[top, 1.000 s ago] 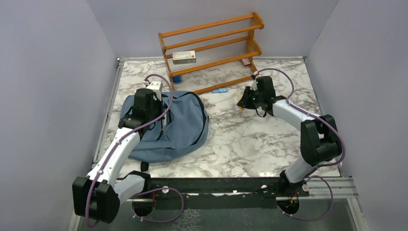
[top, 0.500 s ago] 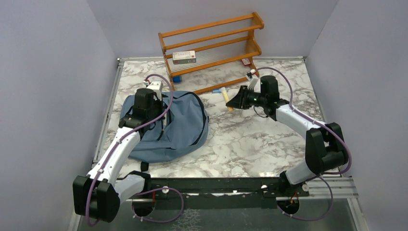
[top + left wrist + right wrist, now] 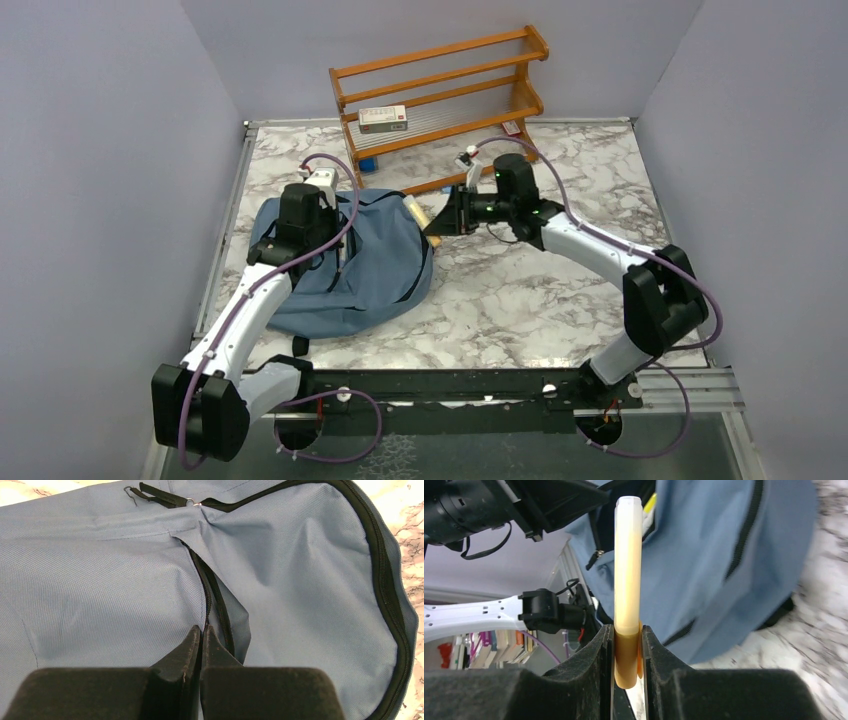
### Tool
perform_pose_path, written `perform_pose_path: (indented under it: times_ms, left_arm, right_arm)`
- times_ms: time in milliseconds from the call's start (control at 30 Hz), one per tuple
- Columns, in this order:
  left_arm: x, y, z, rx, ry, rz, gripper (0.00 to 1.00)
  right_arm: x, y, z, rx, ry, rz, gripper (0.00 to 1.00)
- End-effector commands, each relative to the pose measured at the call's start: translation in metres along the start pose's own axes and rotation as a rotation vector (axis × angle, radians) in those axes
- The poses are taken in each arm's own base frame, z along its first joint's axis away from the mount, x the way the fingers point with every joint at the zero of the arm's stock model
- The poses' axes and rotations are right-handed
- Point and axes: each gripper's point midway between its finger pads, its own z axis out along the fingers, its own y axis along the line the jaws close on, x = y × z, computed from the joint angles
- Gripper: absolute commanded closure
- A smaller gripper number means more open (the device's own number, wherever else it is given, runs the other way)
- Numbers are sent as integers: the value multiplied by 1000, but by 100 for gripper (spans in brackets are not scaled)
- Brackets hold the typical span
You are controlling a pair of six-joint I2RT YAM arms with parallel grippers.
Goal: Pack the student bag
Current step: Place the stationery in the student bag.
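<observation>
1. The student bag [image 3: 375, 270] is lying flat on the left half of the marbled desk [image 3: 530, 290]. Its left edge is running close to the desk's left rim and the side wall, and its rounded end is facing the desk's middle.
2. The left gripper [image 3: 201, 632] is bearing down on the bag's middle. Its jaws are pinched together on the fabric lip beside the black zipper [image 3: 212, 587].
3. The right gripper [image 3: 627, 632] is reaching in from the right. Its jaws are clamping narrowly on the amber barrel of a marker [image 3: 628, 570], whose white end is pointing at the bag's zipper gap. Something yellow [image 3: 650, 502] is showing in that gap.
4. Open marble is stretching from the bag's right edge to the right wall, around the right arm.
5. A wooden rack [image 3: 440, 100] is standing at the far edge, just behind the bag's far corner.
6. A white box [image 3: 383, 119] is sitting on the rack's middle shelf, and its print is too small to read. Any lettering on the marker cannot be made out.
</observation>
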Motion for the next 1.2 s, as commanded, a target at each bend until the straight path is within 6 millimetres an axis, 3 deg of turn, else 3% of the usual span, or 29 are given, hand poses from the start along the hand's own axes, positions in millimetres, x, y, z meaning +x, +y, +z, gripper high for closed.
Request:
perform_pose_path:
  times_ms: [0, 567, 867, 1167]
  left_arm:
    - [-28, -19, -2, 86, -79, -18, 100]
    - [-30, -20, -9, 94, -103, 2, 100]
    - [-33, -17, -11, 77, -118, -1, 100]
    - [-29, -19, -11, 90, -114, -6, 100]
  right_arm:
    - [9, 17, 29, -38, 56, 18, 99]
    - [39, 34, 121, -30, 225, 24, 99]
    - [64, 32, 137, 5, 292, 34, 99]
    - [54, 36, 157, 8, 265, 58, 99]
